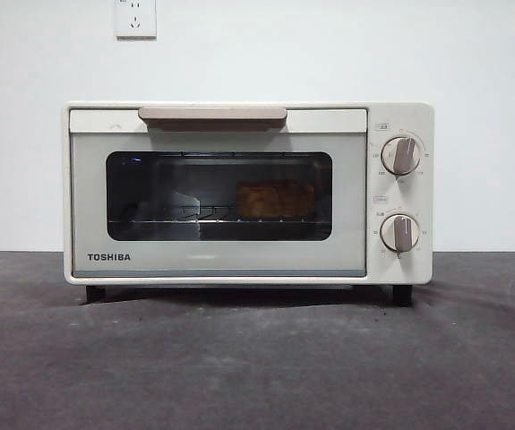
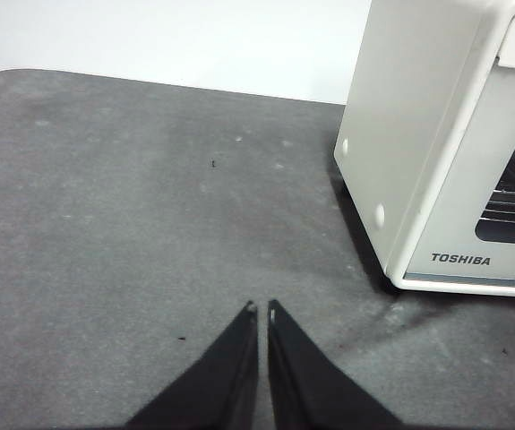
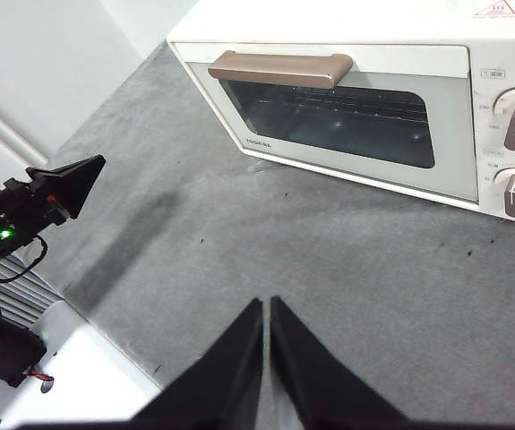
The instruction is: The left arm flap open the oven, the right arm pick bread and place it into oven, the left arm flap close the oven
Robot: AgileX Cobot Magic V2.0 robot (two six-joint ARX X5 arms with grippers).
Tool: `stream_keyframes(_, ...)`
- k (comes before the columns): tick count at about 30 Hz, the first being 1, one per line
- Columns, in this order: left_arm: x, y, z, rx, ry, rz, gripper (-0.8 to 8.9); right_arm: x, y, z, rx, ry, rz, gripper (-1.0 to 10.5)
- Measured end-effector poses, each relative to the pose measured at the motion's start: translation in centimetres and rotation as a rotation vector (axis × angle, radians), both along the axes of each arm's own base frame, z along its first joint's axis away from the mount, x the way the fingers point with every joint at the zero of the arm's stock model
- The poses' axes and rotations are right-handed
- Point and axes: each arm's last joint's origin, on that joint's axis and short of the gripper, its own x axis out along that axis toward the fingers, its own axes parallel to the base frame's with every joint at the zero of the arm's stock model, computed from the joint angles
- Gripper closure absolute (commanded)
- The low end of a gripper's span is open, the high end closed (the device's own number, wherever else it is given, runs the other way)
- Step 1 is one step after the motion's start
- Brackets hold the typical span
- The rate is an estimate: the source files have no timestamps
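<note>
The cream-white TOSHIBA oven (image 1: 248,193) stands on the grey table with its door closed and its beige handle (image 1: 212,115) at the top. Behind the dark glass the golden-brown bread (image 1: 273,199) lies on the wire rack, right of the window's middle. My left gripper (image 2: 261,310) is shut and empty, hovering over bare table off the oven's (image 2: 436,161) left side. Back from the oven's (image 3: 347,98) front, my right gripper (image 3: 266,303) is also shut, with nothing in it. The left arm (image 3: 55,193) shows as a black wedge in the right wrist view. Neither arm appears in the front view.
Two round knobs (image 1: 401,155) sit on the oven's right panel. A white wall with power sockets (image 1: 135,16) rises behind the oven. The table's near edge and a white base plate (image 3: 69,376) show in the right wrist view.
</note>
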Motion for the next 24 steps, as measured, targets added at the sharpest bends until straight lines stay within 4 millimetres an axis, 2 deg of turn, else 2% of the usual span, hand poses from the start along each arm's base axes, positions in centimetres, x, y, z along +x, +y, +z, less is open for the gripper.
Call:
stream_keyframes(6, 0.0, 0.0, 0.0, 0.0, 0.0, 0.0, 7.86, 0.1, -0.2, 0.1, -0.019, -0.036, -0.038, 9.4)
stream_keyframes(9, 0.0, 0.0, 0.0, 0.0, 0.0, 0.0, 7.86, 0.4, -0.6, 0.3, 0.004, -0.108, -0.122, 9.4)
stream_keyframes(12, 0.0, 0.0, 0.0, 0.004, 0.0, -0.001, 7.86, 1.0, -1.4, -0.8, 0.043, -0.183, -0.192, 9.4)
stream_keyframes(15, 0.0, 0.0, 0.0, 0.007, 0.0, -0.001, 7.86, 1.7, -2.4, -3.1, 0.069, -0.295, -0.285, 9.4)
stream_keyframes(19, 0.0, 0.0, 0.0, 0.007, 0.0, -0.001, 7.85, 2.5, -4.1, -7.7, 0.002, -0.476, -0.474, 9.4)
stream_keyframes(24, 0.0, 0.0, 0.0, 0.008, 0.0, -0.001, 7.86, 2.8, -5.4, -13.5, -0.187, -0.492, -0.556, 9.4)
